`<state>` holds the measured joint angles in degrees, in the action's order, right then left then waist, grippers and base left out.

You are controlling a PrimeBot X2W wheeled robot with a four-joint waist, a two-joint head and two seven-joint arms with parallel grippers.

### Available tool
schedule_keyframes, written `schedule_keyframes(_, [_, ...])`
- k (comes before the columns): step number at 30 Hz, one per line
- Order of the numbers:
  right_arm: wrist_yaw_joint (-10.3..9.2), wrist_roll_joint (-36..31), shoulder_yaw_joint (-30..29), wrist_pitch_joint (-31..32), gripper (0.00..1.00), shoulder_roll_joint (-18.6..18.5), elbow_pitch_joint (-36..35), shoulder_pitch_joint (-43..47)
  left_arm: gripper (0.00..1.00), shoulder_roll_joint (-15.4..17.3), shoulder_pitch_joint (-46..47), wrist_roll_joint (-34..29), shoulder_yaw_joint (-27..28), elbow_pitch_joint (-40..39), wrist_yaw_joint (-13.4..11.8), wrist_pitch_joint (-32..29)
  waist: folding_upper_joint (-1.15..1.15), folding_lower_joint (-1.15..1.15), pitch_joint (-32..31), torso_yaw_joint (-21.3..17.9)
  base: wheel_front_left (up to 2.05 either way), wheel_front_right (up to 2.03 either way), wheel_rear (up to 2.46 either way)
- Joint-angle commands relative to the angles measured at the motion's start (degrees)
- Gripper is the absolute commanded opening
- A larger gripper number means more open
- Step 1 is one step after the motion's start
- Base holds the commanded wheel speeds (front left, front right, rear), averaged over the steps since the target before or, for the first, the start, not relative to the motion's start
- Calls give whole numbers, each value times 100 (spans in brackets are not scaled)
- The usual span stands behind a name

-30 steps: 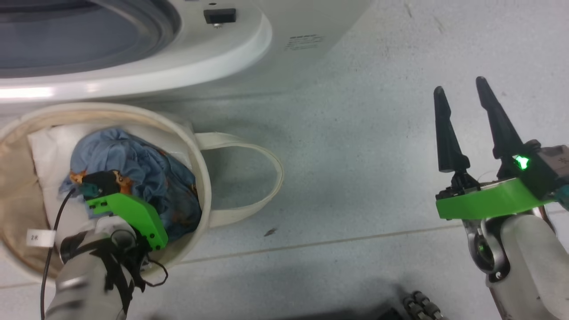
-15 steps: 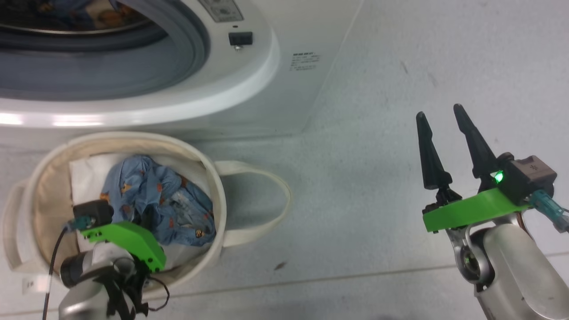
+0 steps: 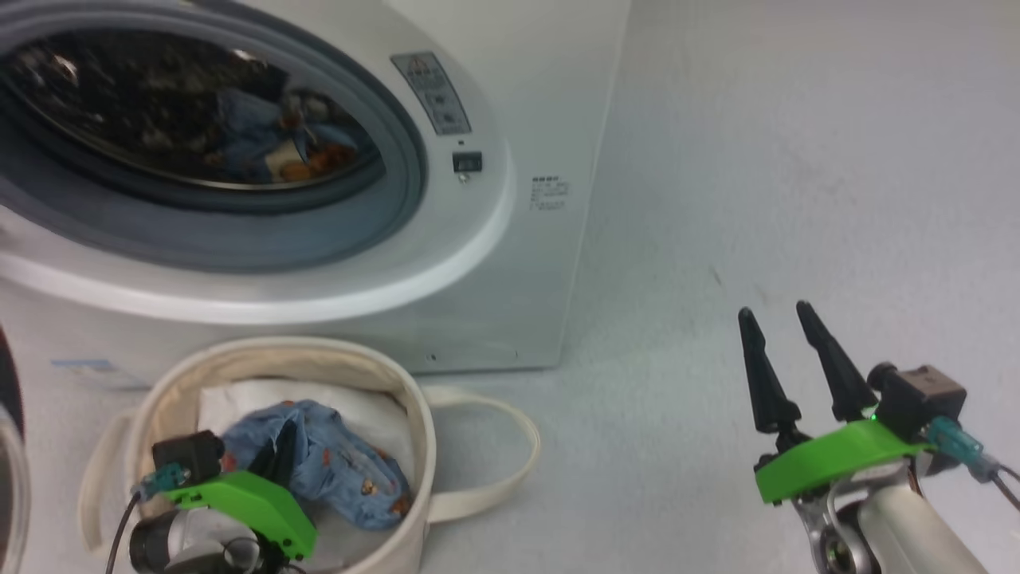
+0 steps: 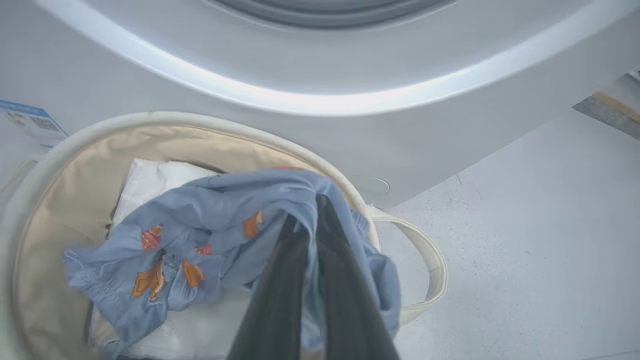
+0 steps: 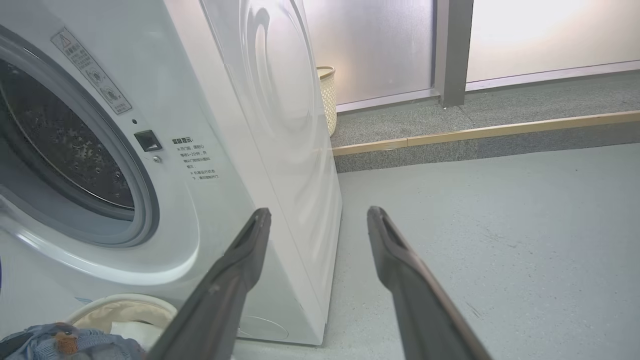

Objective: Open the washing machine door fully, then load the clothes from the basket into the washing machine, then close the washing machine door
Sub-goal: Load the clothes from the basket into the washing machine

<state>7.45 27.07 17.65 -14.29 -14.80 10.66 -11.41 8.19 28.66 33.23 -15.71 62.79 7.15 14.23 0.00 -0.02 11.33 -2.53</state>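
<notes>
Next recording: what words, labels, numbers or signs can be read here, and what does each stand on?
No text reads clearly.
Grey sticker on the washing machine, by the opening: warning triangle, print too small.
Dark printed lines on its front panel: too small.
Blue label low on its front: blurred.

clothes [image 4: 200, 215] lt blue, orange bears | basket [image 3: 420, 486] cream | washing machine [image 3: 478, 319] white

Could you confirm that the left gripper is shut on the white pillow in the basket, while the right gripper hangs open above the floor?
Not quite: the left wrist view shows the left gripper shut on the blue garment, not the white pillow lying under it in the basket. The right gripper does hang open above the floor.
</notes>
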Motion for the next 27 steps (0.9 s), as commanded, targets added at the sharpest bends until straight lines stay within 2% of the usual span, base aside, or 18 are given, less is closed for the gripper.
schedule_keyframes(1, [3,60,107,-70,100,-10,-125,70,0,256,-71,-95,216,-280,32,74,0,2,-537,124,0,0,0])
schedule_keyframes(7, [3,236,160,-70,100,-23,-45,422,0,319,-468,-346,429,-1213,33,75,0,2,-1103,200,0,0,0])
schedule_keyframes(10, [3,272,168,-70,100,-30,-56,497,0,353,-511,-438,509,-1561,33,76,0,2,-1183,209,0,0,0])
schedule_keyframes(18, [3,331,81,-71,100,-51,-93,676,0,480,-431,-714,702,-3212,33,74,0,2,-1369,210,0,0,0])
schedule_keyframes(27, [3,313,33,-71,100,-27,-126,668,0,957,306,-858,782,-3600,-75,-193,0,2,-1325,30,0,0,0])
